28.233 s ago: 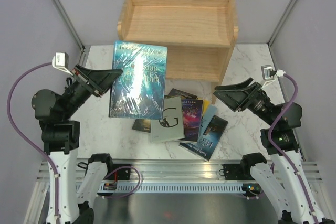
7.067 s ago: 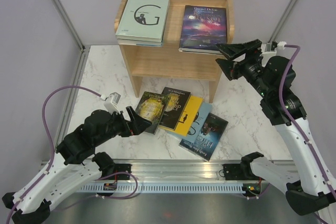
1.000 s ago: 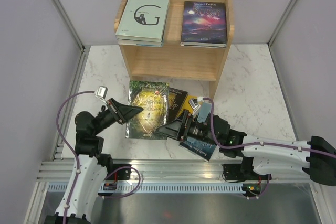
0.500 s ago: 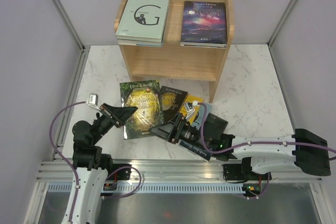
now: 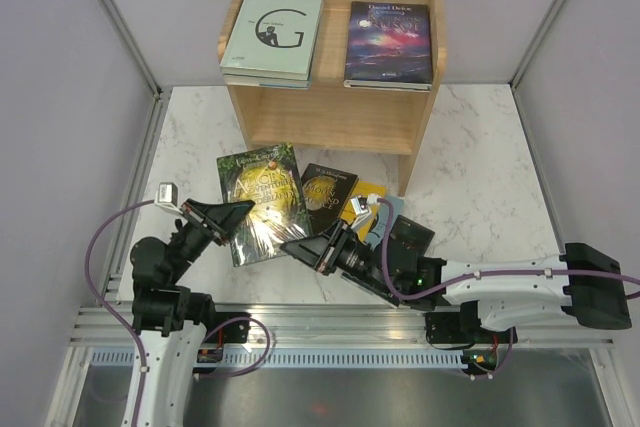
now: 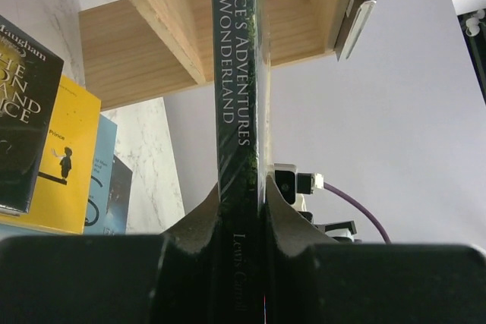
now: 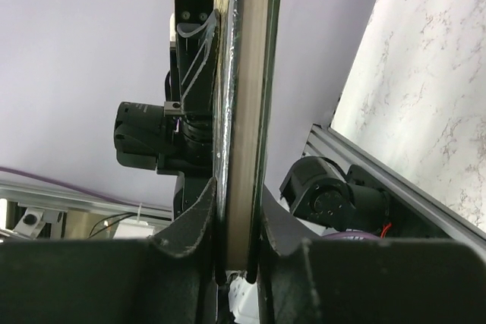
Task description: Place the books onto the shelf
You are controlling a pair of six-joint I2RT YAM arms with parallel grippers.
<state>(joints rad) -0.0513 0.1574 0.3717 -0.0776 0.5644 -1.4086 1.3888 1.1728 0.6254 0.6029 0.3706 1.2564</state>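
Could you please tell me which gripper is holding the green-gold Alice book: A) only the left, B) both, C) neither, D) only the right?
B: the left gripper pinches the Alice book at its spine in the left wrist view, and the right gripper is closed on its page edge in the right wrist view.

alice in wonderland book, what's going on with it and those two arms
Both arms hold the Alice's Adventures in Wonderland paperback, tilted above the table. The left end effector is clamped at its spine, the right end effector at the opposite page edge. Three books already lie on the wooden shelf, on its top board: the pale green G book, one under it and a purple book. A black book, a yellow book and others remain on the table.
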